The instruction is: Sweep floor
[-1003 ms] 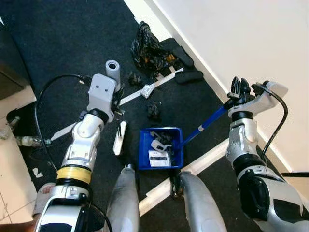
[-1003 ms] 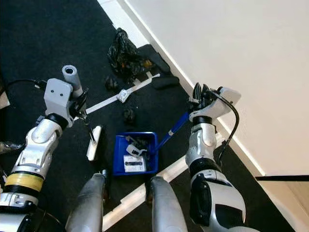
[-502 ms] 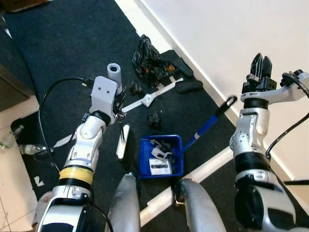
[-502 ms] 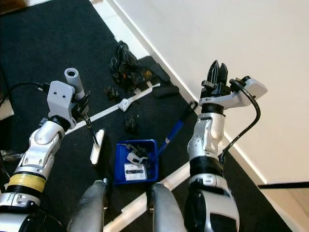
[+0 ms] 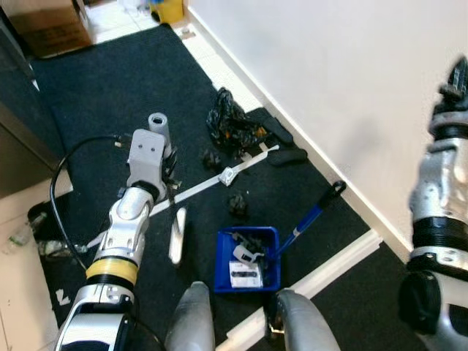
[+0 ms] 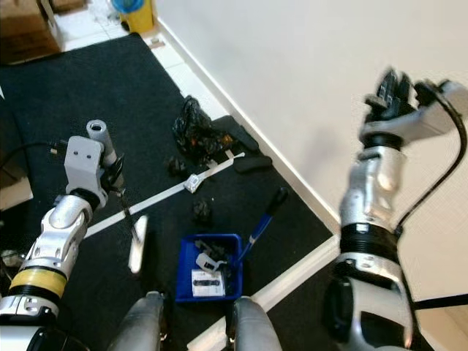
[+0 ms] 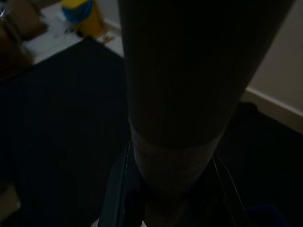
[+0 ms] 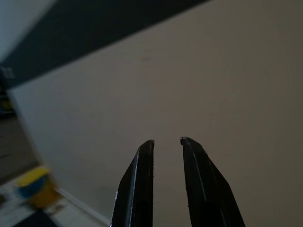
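Gripping the brush by its thick grey handle, the left gripper has its fingers closed on that handle, and the white brush head hangs just above the dark carpet, left of the dustpan. The left wrist view is dark, with a broad round shape before the lens and a yellow bin far off by the wall. The right gripper is raised high against the white wall, holding nothing; its two black fingers stand slightly apart with a narrow gap between the tips. The blue dustpan sits on the carpet just ahead of the robot's legs, with scraps and a white card inside, and its blue handle slants up toward the wall, free of either gripper. Beyond it lie small dark clumps, a crumpled black bag and dark flat pieces near the skirting. A white strip crosses the carpet between the brush and the bag.
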